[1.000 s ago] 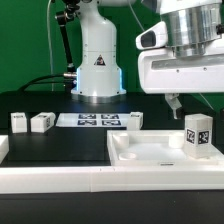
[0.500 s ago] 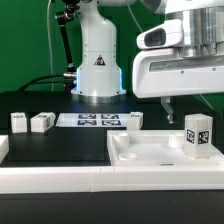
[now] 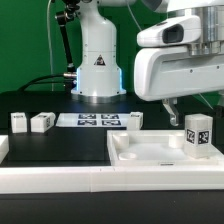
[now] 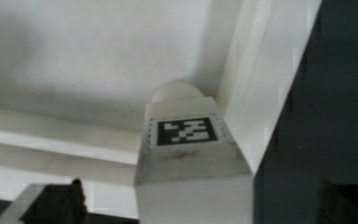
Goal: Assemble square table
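The white square table top lies at the black table's near edge, toward the exterior view's right, just behind the long white rail that borders the workspace. Inside its raised rim one leg block stands upright close to the top's edge on the exterior view's right; whether it is seated in a corner socket cannot be told. Three more leg blocks sit loose toward the table's far edge: two side by side at the exterior view's left, and one just beside the marker board. Each block carries a black-and-white tag, and the wrist view shows one on the upright block's face; none has writing that can be read. The arm's base bears a triangular warning sign. The arm reaches over the top with its wrist pointing straight down, and the gripper hovers above the upright block, its fingers spread wide to either side of the block and touching nothing.
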`<state>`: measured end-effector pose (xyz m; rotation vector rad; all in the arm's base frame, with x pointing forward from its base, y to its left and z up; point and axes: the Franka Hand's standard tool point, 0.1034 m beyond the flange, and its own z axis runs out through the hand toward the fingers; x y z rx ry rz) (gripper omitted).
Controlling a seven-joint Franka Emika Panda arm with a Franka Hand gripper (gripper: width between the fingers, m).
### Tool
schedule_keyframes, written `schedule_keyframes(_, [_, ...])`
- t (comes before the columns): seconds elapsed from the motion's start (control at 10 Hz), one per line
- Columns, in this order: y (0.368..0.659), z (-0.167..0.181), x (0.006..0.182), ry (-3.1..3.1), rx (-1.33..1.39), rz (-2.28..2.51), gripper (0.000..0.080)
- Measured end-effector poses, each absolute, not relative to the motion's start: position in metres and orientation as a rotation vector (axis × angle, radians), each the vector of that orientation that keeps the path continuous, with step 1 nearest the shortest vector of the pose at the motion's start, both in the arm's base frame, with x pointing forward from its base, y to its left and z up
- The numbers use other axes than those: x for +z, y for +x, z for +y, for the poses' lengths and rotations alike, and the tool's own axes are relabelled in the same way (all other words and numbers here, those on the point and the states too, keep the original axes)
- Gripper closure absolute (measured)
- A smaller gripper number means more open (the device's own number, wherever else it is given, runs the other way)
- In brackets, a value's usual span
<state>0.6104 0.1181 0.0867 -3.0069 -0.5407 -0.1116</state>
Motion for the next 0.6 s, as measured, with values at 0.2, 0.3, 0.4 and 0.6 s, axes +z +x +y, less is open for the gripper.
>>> schedule_keyframes(0.2, [0.6103, 0.118, 0.0866, -3.007, -0.111, -0.536, 0.0277])
schedule_keyframes(0.3, [0.6103, 0.118, 0.0866, -3.007, -0.111, -0.536, 0.0426])
schedule_keyframes(0.4, [0.6105, 0.118, 0.0867, -3.009, -0.112, -0.521, 0.0426])
schedule_keyframes(0.6, [0.6105, 0.118, 0.0867, -3.017, -0.109, -0.458, 0.0512])
